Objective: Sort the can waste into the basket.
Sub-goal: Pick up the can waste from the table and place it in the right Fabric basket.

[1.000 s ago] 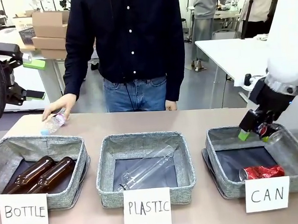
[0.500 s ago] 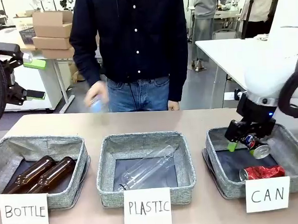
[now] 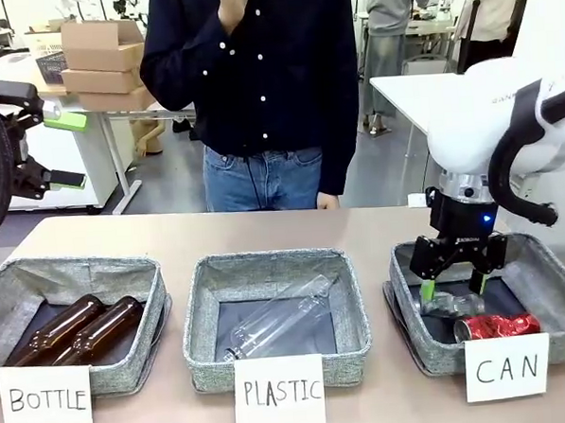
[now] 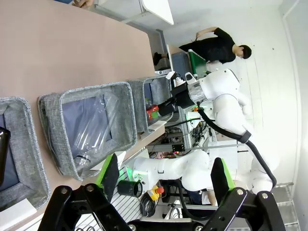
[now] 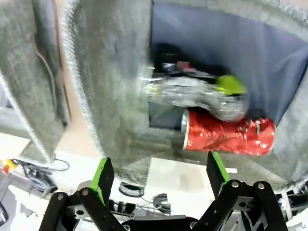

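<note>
Cans: the red can [image 3: 495, 326] and the dark can [image 3: 450, 305] both lie on their sides in the CAN basket [image 3: 552, 283], touching or nearly so. The right gripper [image 3: 454, 285] hangs directly above the dark can, jaws wide apart and empty. The left gripper [image 4: 163, 175], wide apart and empty too, is well away.

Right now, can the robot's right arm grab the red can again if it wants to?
Probably yes. The right gripper hangs open just above the CAN basket, and the red can lies uncovered beside the dark can, with nothing over it.
</note>
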Controlling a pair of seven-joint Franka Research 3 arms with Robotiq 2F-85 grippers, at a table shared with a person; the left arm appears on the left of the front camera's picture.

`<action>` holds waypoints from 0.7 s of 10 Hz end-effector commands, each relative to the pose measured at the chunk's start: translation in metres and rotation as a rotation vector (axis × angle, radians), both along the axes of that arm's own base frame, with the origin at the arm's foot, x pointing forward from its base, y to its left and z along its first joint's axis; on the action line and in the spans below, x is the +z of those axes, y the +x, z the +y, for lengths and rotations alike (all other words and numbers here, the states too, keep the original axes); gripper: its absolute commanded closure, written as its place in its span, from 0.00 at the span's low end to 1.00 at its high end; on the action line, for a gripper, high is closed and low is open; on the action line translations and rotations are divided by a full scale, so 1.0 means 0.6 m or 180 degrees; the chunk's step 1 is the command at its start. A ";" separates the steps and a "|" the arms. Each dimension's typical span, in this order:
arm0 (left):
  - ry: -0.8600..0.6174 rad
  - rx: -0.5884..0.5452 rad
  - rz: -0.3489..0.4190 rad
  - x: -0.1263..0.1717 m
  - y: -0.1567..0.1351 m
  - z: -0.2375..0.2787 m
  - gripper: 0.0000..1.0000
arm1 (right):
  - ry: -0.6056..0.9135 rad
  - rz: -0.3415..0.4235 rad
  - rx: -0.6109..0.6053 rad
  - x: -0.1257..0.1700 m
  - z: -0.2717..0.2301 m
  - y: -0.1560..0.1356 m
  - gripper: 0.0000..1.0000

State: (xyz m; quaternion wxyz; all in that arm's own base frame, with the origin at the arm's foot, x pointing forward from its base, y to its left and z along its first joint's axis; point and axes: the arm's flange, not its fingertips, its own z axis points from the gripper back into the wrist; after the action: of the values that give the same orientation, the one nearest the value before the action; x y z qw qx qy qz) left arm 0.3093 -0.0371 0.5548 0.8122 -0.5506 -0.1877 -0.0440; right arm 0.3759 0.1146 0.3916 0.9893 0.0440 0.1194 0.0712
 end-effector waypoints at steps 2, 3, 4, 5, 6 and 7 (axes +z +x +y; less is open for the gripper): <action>-0.0056 -0.0013 -0.0005 0.003 0.000 0.000 0.00 | 0.0224 0.0031 0.0005 0.001 0.005 0.010 0.00; -0.0056 -0.0013 -0.0005 0.003 0.000 0.000 0.00 | 0.0257 0.0012 0.0030 0.000 0.002 0.008 0.00; -0.0056 -0.0013 -0.0005 0.003 0.000 0.000 0.00 | 0.0287 -0.0027 0.0019 0.000 0.000 0.007 0.00; -0.0056 -0.0013 -0.0005 0.003 0.000 0.000 0.00 | 0.0524 -0.0099 0.0075 0.008 -0.005 0.002 0.00; -0.0056 -0.0013 -0.0005 0.003 0.000 0.000 0.00 | 0.1364 -0.0273 0.0152 0.031 -0.022 -0.008 0.00; -0.0056 -0.0013 -0.0005 0.003 0.000 0.000 0.00 | 0.2430 -0.0314 0.0117 0.057 -0.053 -0.019 0.00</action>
State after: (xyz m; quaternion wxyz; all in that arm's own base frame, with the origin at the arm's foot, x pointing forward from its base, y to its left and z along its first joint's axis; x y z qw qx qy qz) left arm 0.3093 -0.0369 0.5548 0.8122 -0.5505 -0.1879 -0.0437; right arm 0.3800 0.1020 0.4179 0.9691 0.2166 0.0697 0.0956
